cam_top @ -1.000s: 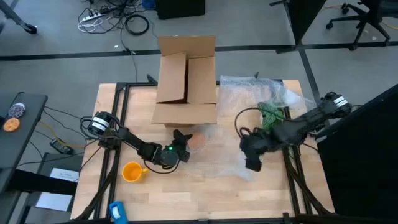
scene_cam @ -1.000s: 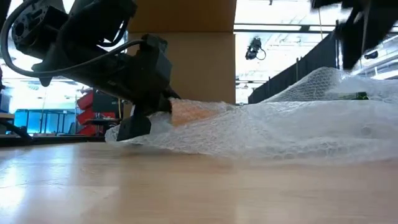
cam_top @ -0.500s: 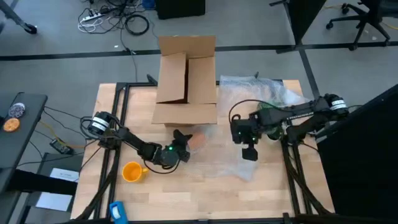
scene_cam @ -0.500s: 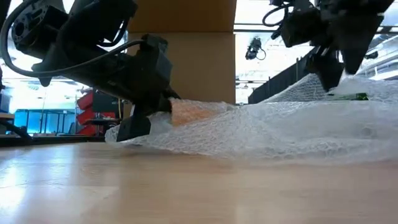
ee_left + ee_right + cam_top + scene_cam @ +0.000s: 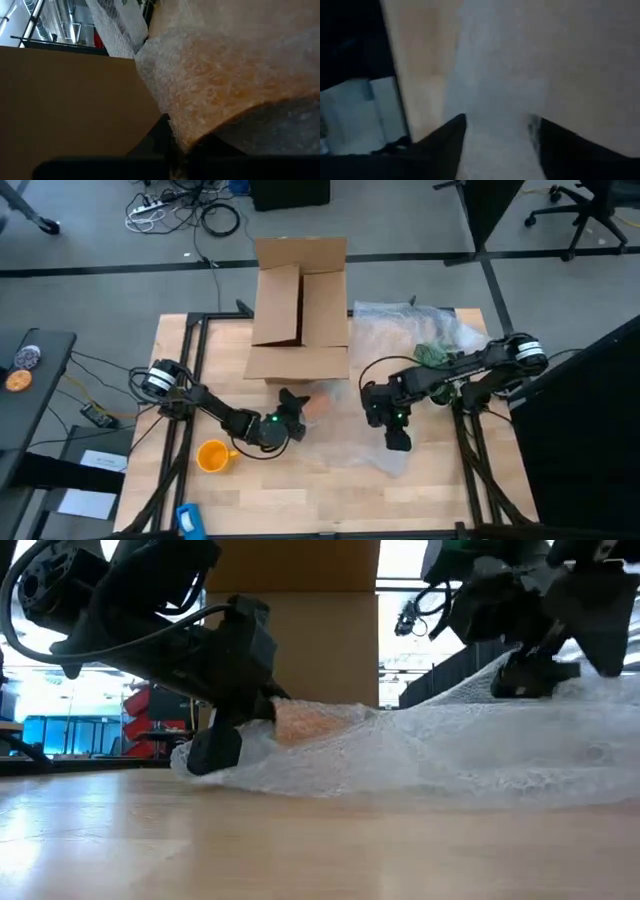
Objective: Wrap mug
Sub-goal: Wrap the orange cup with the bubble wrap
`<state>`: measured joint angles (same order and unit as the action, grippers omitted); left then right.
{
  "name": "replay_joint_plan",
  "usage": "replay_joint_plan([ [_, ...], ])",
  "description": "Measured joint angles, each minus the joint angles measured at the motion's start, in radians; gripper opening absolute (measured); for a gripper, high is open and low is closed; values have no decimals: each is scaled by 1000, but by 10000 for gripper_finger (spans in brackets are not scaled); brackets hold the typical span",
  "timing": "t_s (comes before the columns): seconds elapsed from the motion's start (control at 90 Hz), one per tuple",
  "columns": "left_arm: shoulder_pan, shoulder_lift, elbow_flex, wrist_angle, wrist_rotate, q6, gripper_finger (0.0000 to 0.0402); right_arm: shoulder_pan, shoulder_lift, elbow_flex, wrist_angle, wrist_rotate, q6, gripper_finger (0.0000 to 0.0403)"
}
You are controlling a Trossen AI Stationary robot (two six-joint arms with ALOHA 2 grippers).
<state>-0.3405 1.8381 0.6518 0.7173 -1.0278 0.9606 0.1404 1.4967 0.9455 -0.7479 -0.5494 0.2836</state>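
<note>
Count: one mug point(image 5: 211, 456), one cardboard box point(image 5: 298, 308), one bubble wrap sheet point(image 5: 400, 395), two arms.
Mug: lower left of the high view, on the desk point(image 5: 330, 500), bare and apart from the wrap; seen from above, so it appears upright with its mouth up, and its loop handle points right, toward the left gripper.
Bubble wrap: spread over the desk's centre and right, reaching the box front; an orange-pink object point(image 5: 318, 407) lies under its left edge.
Left gripper point(image 5: 290, 420): centre of the high view, just right of the mug, fingers clenched on the wrap's left edge.
Right gripper point(image 5: 397, 440): right of centre, low over the wrap; fingers point(image 5: 447, 142) spread apart, gripping nothing.
Box: upper centre, flaps open.
</note>
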Motion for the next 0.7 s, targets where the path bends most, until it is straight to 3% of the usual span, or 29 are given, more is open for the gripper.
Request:
replay_joint_plan([
  [0.078, 0, 0, 0, -1, 0, 0, 10, 15, 0, 0, 25, -58, 0, 48],
  [0.122, 0, 0, 0, -1, 0, 0, 10, 21, -4, 0, 45, -92, 2, 20],
  [0.278, 0, 0, 0, -1, 0, -1, 10, 51, -56, 0, 160, -190, 57, 5],
  [0.433, 0, 0, 0, -2, 1, 0, 10, 64, -225, 0, 331, -210, 51, 1],
  [0.544, 0, 0, 0, -3, 3, -1, 10, 40, -429, 0, 376, -102, 15, 0],
  [0.7, 0, 0, 0, -3, 7, 0, 10, 15, -740, 0, 354, 287, -74, 0],
])
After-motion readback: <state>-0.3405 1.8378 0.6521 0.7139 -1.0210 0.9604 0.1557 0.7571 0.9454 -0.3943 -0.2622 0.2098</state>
